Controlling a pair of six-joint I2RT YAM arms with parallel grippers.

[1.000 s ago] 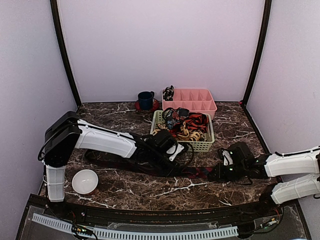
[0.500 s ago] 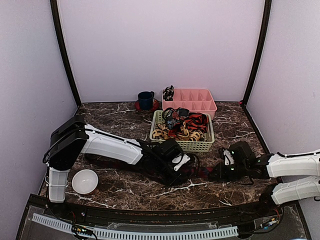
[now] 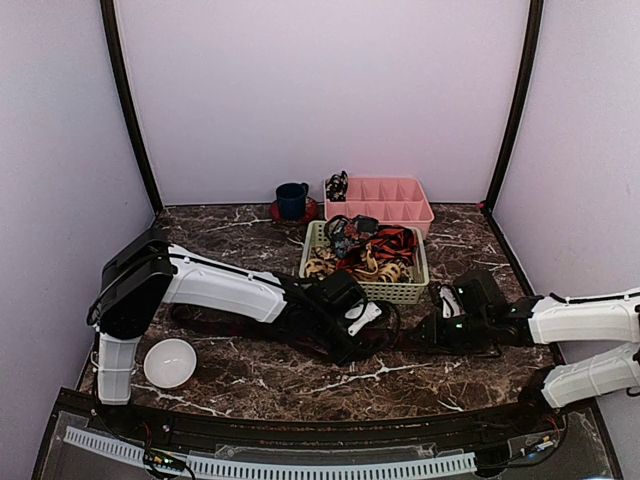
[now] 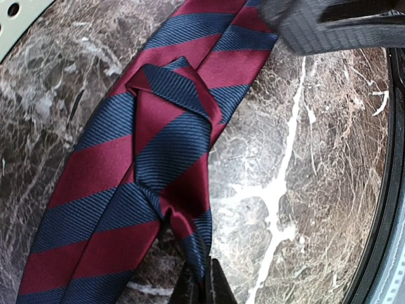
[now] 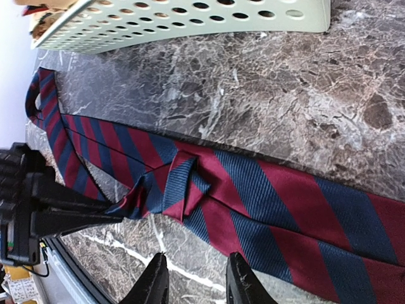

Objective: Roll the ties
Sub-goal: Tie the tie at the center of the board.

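Our left gripper [image 4: 202, 291], bottom centre, is clamped on a fold of the navy-and-red striped tie [image 4: 152, 145] lying diagonally across the frame. Our right gripper [image 5: 196, 278] stands apart, empty. We should turn that fold squarely, edges aligned, coil tight.

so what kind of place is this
Likely a robot test booth, not a home: plain walls box in a marble-look table, two robot arms are bolted at its near edge, and a basket holds ties.
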